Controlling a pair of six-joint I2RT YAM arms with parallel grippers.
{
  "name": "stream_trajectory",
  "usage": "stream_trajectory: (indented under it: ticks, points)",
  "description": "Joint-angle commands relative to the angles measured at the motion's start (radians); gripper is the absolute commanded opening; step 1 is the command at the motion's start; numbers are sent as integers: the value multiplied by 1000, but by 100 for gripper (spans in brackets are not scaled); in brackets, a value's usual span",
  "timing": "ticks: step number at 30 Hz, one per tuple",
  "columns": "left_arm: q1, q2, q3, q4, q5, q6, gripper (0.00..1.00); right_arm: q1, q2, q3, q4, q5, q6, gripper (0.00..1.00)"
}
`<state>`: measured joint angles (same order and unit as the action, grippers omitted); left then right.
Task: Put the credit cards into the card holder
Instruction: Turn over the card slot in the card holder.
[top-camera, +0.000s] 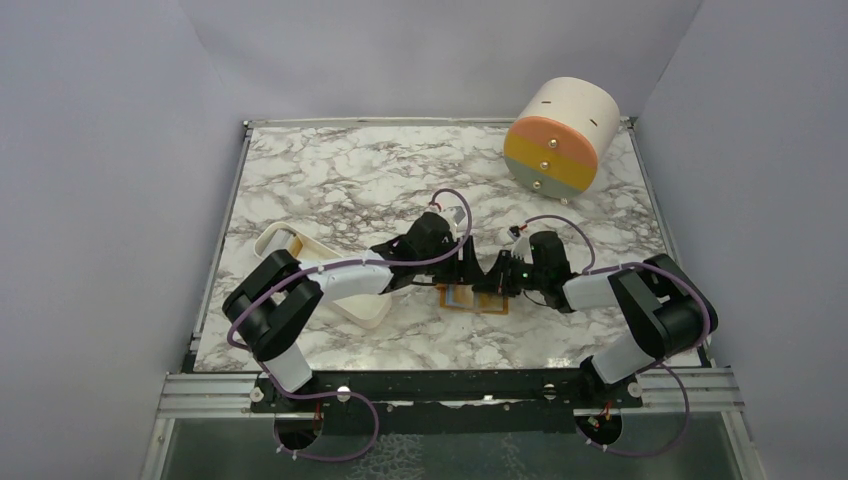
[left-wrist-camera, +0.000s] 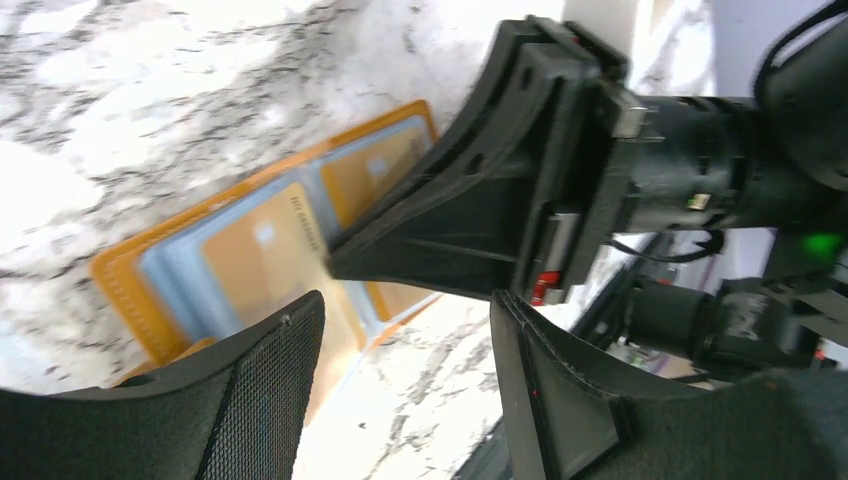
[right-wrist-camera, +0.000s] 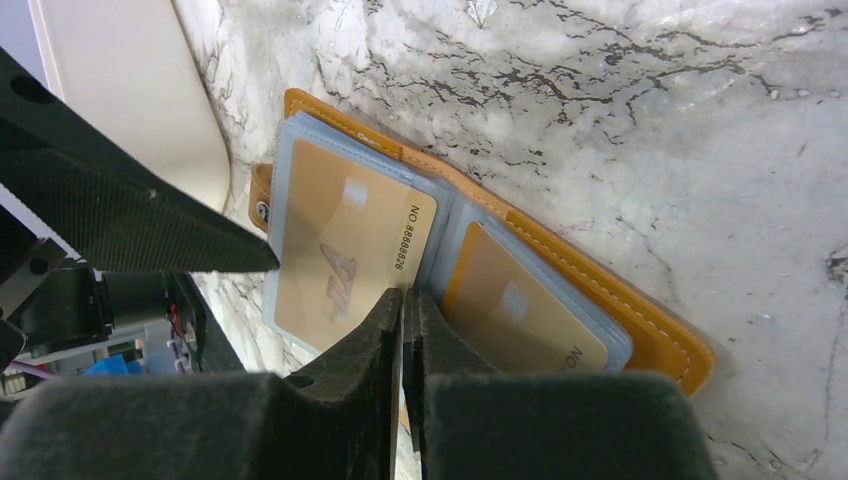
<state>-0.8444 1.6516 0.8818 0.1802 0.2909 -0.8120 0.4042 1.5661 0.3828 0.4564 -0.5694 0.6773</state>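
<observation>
Right gripper (right-wrist-camera: 403, 300) nearest us, fingers (right-wrist-camera: 340, 400) pressed together over open card holder (right-wrist-camera: 600, 290), two gold cards (right-wrist-camera: 340, 240) inside, left gripper (left-wrist-camera: 405, 300) spread, white tray (top-camera: 370, 312) at holder's 9 o'clock from above.

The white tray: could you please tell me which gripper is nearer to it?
Left. The left gripper hangs right of the white tray; the right gripper is beyond it, farther right.

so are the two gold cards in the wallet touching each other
Apart. Right wrist view: a blue-grey strip of the card holder lies between the numbered card and the other card.
</observation>
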Motion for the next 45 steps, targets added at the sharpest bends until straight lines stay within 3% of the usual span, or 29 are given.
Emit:
stream_trajectory:
  ticks: [1,5,23,45]
  points:
    - [22,-35,46,-139,-125,87,64,2,40,-17,-48,63,-24,6]
    - [47,-44,55,-189,-158,129,65,2,56,-29,-30,56,-19,5]
    - [56,-17,20,-83,-65,99,65,1,57,-35,-31,45,-16,5]
    - [55,6,-4,-54,-66,89,65,2,48,-44,-26,43,-6,5]
